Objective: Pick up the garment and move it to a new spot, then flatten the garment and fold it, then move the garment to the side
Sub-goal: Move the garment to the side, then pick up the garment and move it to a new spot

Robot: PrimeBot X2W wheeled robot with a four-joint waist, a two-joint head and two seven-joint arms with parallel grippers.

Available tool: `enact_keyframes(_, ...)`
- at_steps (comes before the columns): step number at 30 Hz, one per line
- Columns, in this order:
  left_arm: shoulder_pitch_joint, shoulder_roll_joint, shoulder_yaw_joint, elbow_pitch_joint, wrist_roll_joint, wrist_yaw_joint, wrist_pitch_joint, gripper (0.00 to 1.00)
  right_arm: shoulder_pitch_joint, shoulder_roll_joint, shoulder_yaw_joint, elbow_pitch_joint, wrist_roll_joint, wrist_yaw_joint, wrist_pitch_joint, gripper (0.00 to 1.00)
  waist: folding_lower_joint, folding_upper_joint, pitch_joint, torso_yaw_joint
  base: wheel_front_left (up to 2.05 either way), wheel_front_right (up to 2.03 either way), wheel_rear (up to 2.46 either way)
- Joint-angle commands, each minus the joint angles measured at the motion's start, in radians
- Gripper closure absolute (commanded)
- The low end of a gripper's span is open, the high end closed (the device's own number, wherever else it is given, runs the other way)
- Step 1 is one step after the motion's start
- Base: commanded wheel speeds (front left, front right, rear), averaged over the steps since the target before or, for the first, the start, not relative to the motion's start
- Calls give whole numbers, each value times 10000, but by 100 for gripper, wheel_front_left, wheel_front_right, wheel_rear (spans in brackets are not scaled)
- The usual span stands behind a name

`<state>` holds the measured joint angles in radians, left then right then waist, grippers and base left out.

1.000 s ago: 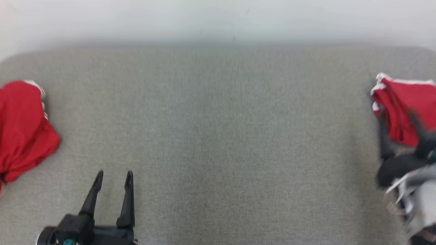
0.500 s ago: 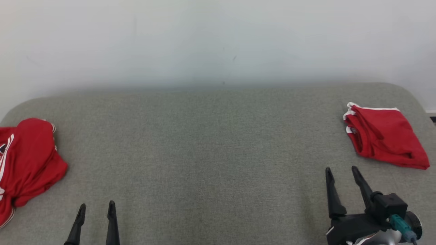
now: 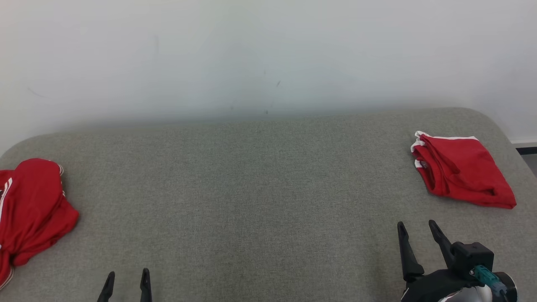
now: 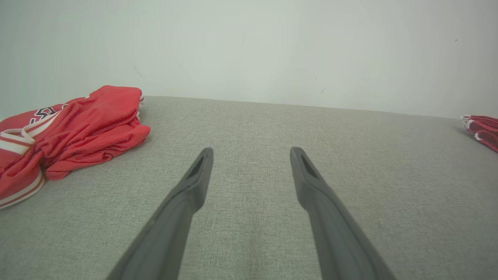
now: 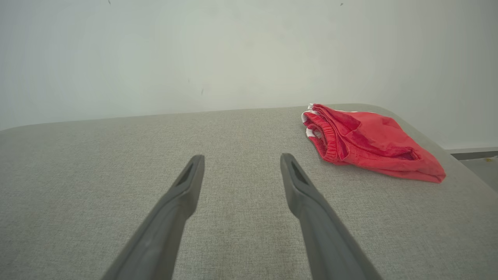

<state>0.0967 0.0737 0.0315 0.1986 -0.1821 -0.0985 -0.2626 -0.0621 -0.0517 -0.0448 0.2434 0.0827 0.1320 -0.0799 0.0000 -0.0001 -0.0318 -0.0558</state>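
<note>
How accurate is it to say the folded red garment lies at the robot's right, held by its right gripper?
Partly: the folded red garment lies at the robot's right, but the right gripper is open and apart from it, per the head view.

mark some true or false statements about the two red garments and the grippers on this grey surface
1. The right gripper is open and holds nothing. True.
2. The folded red garment lies between the left gripper's fingers. False: it lies near the right end of the grey surface, apart from both grippers and nearer the right one.
3. A crumpled red garment lies at the left end of the grey surface. True.
4. The left gripper is shut on the crumpled red garment. False: its fingers are spread and empty over bare fabric, and that garment lies apart, off to its left.
</note>
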Motion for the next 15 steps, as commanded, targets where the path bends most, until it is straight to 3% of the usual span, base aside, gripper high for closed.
enact_keyframes(1,19,93,38,16,-57,-52,-37,0,52,19,-15,7,10,-22,83,0,0,1,10,22,0,0,0)
enact_keyframes(15,-121,205,99,-6,-275,-117,-37,0,244,19,140,-34,291,-22,174,0,0,1,65,408,0,0,0)
